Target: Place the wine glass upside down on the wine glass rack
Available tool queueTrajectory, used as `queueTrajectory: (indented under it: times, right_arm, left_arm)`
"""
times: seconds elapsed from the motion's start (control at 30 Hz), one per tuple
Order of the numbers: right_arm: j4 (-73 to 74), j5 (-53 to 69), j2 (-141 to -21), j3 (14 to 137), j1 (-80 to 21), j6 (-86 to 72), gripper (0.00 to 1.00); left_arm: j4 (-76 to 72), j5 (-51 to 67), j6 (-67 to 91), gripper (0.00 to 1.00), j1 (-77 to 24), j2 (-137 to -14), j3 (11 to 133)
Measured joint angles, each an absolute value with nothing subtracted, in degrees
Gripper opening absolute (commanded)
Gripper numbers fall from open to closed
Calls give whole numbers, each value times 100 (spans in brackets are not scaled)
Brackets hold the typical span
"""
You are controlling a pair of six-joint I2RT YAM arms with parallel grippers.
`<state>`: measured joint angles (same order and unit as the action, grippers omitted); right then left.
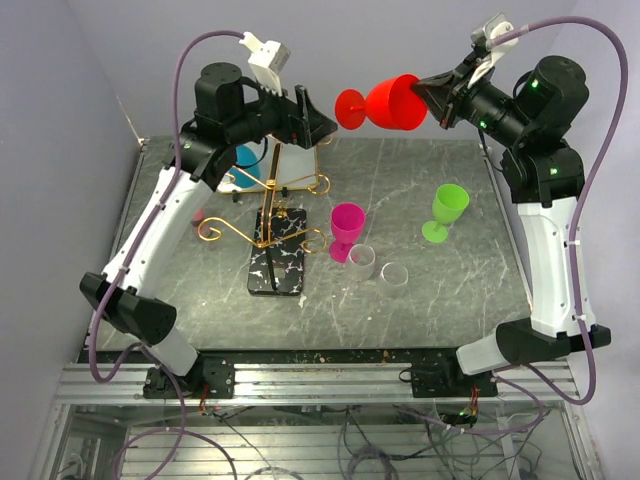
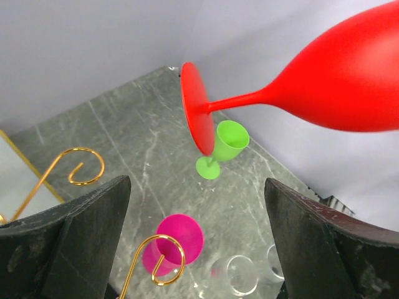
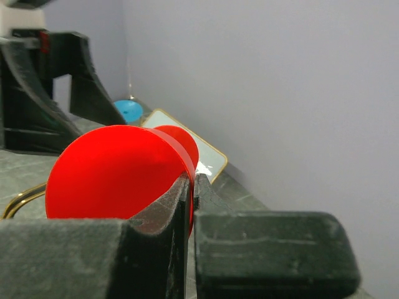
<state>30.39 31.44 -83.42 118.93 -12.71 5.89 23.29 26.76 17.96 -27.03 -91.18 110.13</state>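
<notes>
Red wine glass (image 1: 395, 103) sideways in air above and right of the wine glass rack (image 1: 272, 215), right gripper (image 1: 428, 90) pinching its rim, left gripper (image 1: 318, 115) spread by its foot; likely light, stiff, slick: grab the stem.

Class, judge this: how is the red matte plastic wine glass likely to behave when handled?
Probably light and stiff: the right pincer holds the red matte plastic wine glass out sideways by its rim alone. That thin-wall pinch may let it swivel. Laid sideways, its round bowl would likely roll.
</notes>
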Motion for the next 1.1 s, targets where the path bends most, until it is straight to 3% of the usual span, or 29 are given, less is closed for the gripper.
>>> queueTrajectory:
  times: [0.07,0.4,0.77,1.1]
  right_arm:
    - [3015,3277,-8361,11893,-1271,502,0]
    - [2853,3699,-8366,11714,-1271,255,0]
    - [2845,3710,-8311,11611,-1271,246,0]
    - [2808,3710,-8252,11590,-1258,244,0]
  left_arm:
    - [2246,2744,1997,93,-2735,-9260,11019]
    - [1776,3011,2668,52,-2759,-9491,10927]
    - [1573,3140,2976,36,-2759,-9491,10803]
    - [1479,3159,3197,11,-2746,-9509,10739]
